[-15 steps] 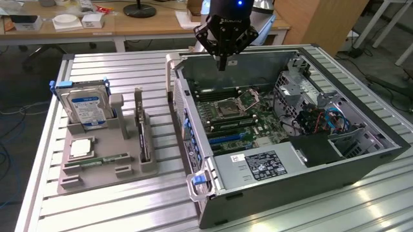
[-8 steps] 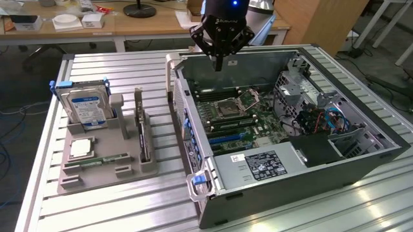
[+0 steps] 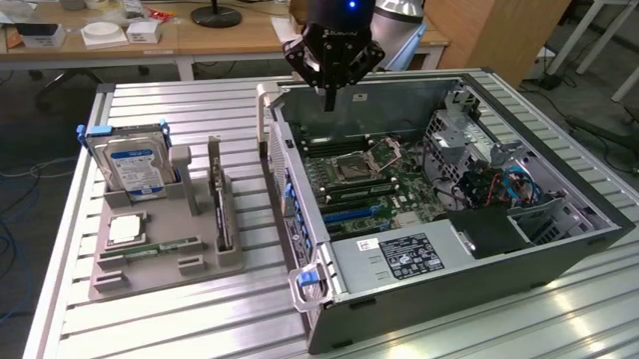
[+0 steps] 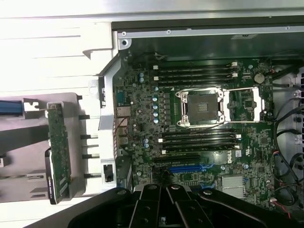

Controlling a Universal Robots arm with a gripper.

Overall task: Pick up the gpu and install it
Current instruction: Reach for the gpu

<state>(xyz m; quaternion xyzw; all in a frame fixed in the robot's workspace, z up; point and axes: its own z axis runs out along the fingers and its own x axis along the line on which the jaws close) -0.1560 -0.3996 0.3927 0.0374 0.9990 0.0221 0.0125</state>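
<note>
Black gpu (image 3: 223,213) stood on edge in the grey holder (image 3: 150,263) beside the open case (image 3: 479,288); the jaws hung shut and empty above the case, so neither pickup nor installation was done.

My silvery ribbed metal table (image 3: 179,329) carries a grey plastic fixture tray (image 3: 150,273) on the exterior view's left. Beside it, perhaps touching, lies an open black computer case (image 3: 469,299).

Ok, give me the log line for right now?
claw: shut, empty, above open computer case | graphics card: on edge in grey holder beside case, not picked up
</note>
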